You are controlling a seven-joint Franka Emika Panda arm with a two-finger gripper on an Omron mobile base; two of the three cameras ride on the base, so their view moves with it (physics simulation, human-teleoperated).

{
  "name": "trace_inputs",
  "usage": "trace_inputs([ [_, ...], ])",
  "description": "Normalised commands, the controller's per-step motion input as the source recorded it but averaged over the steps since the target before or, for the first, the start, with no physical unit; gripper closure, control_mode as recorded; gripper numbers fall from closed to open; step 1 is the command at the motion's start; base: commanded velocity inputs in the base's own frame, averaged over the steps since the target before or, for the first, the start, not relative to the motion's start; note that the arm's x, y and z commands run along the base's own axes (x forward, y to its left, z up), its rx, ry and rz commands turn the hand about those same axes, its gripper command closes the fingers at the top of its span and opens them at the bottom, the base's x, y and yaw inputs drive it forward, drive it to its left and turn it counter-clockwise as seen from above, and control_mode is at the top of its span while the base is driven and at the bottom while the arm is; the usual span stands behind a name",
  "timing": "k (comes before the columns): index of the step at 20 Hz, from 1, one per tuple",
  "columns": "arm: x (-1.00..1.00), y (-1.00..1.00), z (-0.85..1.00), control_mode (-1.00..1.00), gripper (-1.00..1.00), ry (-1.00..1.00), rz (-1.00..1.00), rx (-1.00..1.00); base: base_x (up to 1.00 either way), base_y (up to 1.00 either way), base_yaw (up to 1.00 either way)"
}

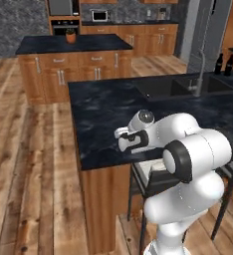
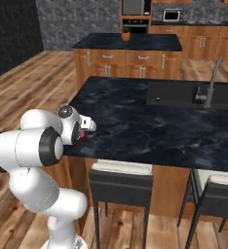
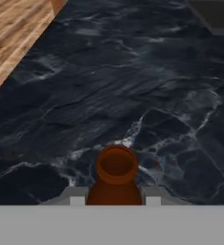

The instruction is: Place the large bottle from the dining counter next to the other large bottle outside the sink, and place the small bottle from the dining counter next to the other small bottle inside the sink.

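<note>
The gripper [image 3: 115, 201] is closed around the short amber-brown glass bottle [image 3: 115, 178], its fingers pressed to either side of the body just below the neck. The bottle is over the near part of the long black white-veined stone bench [image 3: 133, 86]. Farther along that bench lies the black matte double-basin sink [image 2: 184, 95] with its grey gooseneck faucet [image 2: 211, 82].

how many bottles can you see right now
3. Two dark bottles stand on the counter beyond the sink; a brown bottle sits in the gripper. Others may be hidden.
</note>
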Motion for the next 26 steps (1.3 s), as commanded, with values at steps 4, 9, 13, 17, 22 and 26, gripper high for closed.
trace_inputs([
  [4,0.0,0.0,0.0,1.0,1.0,0.0,0.0,0.0,0.01,1.0,0.0],
  [9,0.0,0.0,0.0,1.0,1.0,0.0,0.0,0.0,0.04,1.0,0.0],
  [13,0.0,0.0,0.0,1.0,1.0,0.0,0.0,0.0,0.09,1.0,0.0],
  [17,0.0,0.0,0.0,1.0,1.0,0.0,0.0,0.0,0.2,1.0,0.0],
  [22,0.0,0.0,0.0,1.0,1.0,0.0,0.0,0.0,0.79,0.92,0.0],
  [26,0.0,0.0,0.0,1.0,1.0,0.0,0.0,0.0,1.0,0.74,-0.04],
])
